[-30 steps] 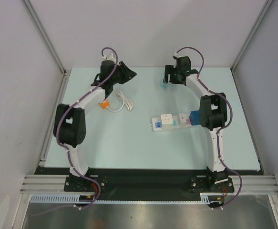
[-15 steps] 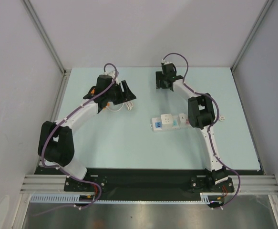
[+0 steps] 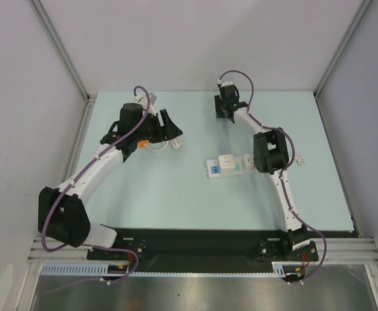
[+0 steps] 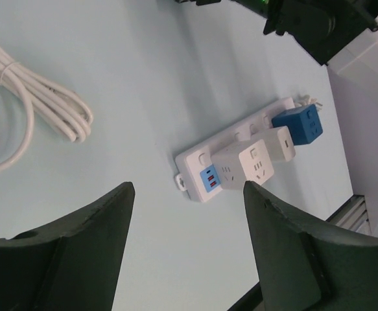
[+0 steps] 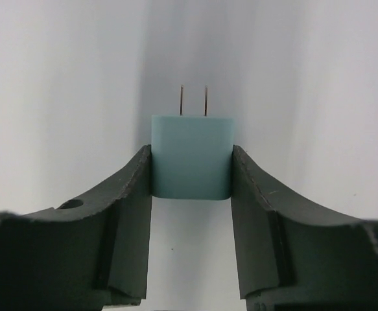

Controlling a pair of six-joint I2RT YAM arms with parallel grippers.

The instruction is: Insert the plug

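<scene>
My right gripper (image 5: pixel 191 170) is shut on a pale teal plug (image 5: pixel 191 155), its two metal prongs (image 5: pixel 193 101) pointing away from the wrist over the tabletop. In the top view the right gripper (image 3: pixel 225 110) is at the far middle of the table, behind the white power strip (image 3: pixel 230 166). The strip (image 4: pixel 209 170) carries a white cube adapter (image 4: pixel 253 162) and a blue cube adapter (image 4: pixel 297 124). My left gripper (image 3: pixel 167 127) is open and empty above the mat, left of the strip; the left wrist view shows its jaws wide apart (image 4: pixel 189 194).
A coiled white cable (image 3: pixel 161 142) with an orange piece (image 3: pixel 141 140) lies under the left gripper; the coil also shows in the left wrist view (image 4: pixel 36 103). A small white object (image 3: pixel 302 160) lies right of the right elbow. Walls close in the back and sides.
The right gripper has moved down and closed on the plug; its elbow shifted left. The left arm has swung its elbow out to the left, and its gripper stayed over the cable.
</scene>
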